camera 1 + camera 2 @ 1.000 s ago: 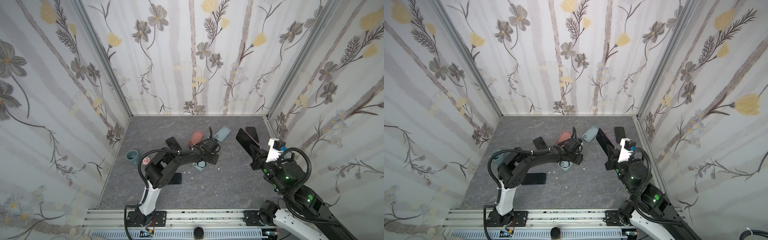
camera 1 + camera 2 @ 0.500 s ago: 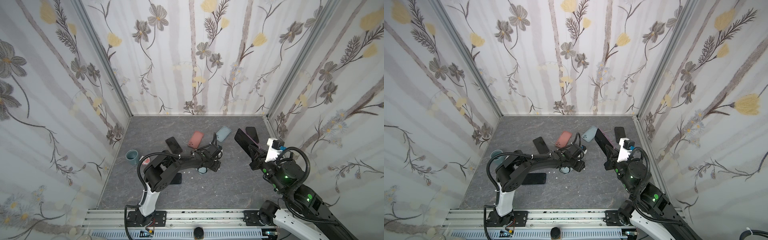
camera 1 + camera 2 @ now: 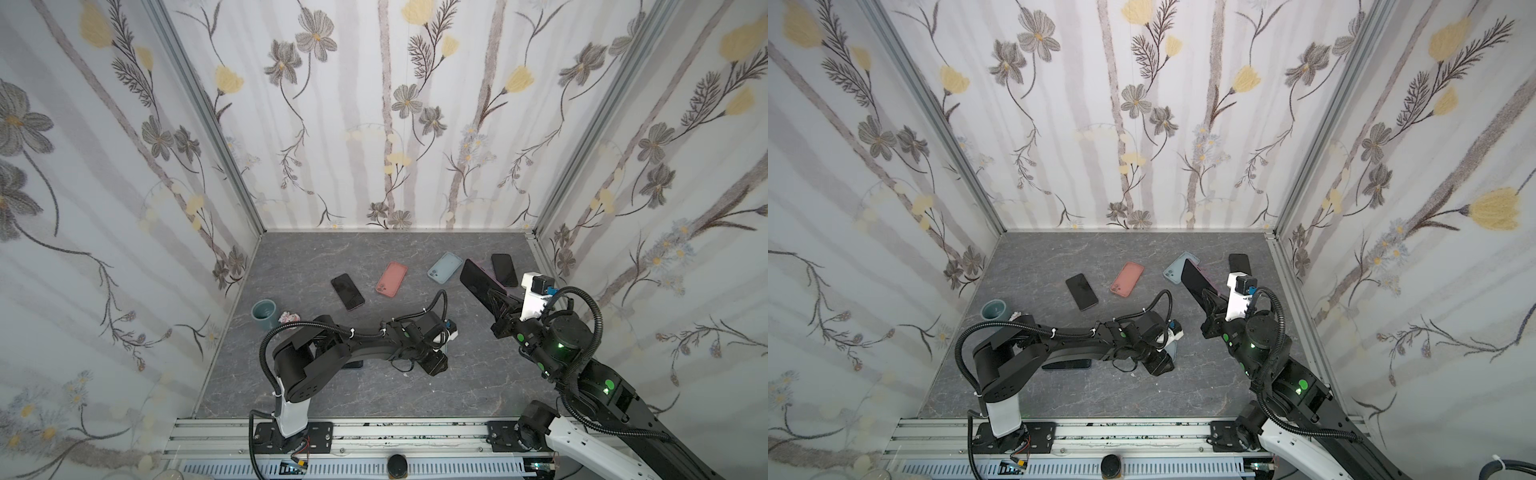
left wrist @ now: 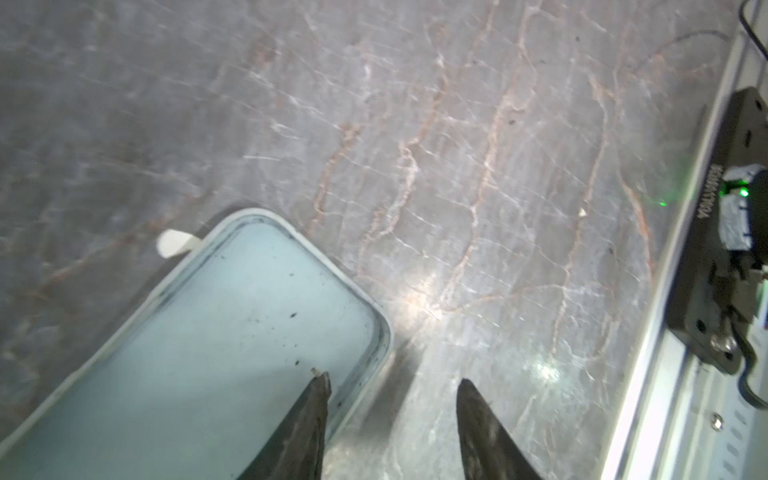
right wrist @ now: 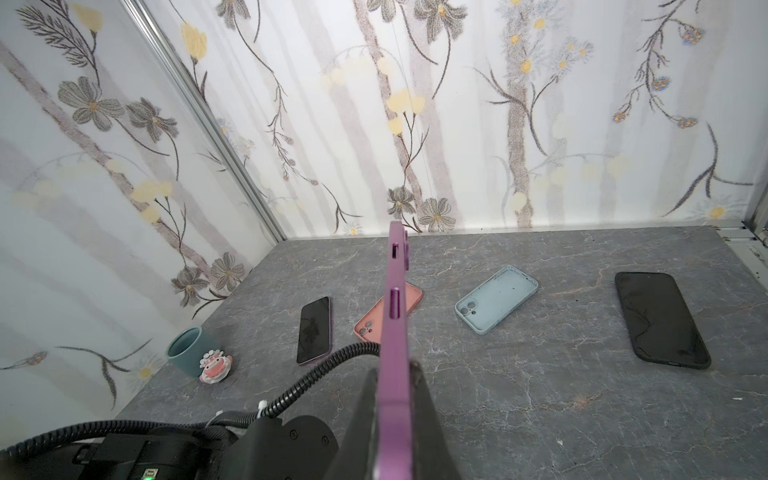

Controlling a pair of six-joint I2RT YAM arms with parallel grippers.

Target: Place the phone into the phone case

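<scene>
Over pale blue-green silicone phone case (image 4: 232,332), left gripper (image 4: 392,382) half-open, fingers straddling its rim. Aloft, well apart from case, right gripper (image 5: 394,370) clamps purple-edged slim phone (image 5: 392,291) edge-up. Risk: unpinned case skids, phone corner jams rim.

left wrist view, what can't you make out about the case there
Light blue phone case: most of its length is cut off by the picture's edge.
Left gripper: only fingertips show; contact with the case rim unclear.
In both top views, the left arm hides nearly all of that case.
</scene>
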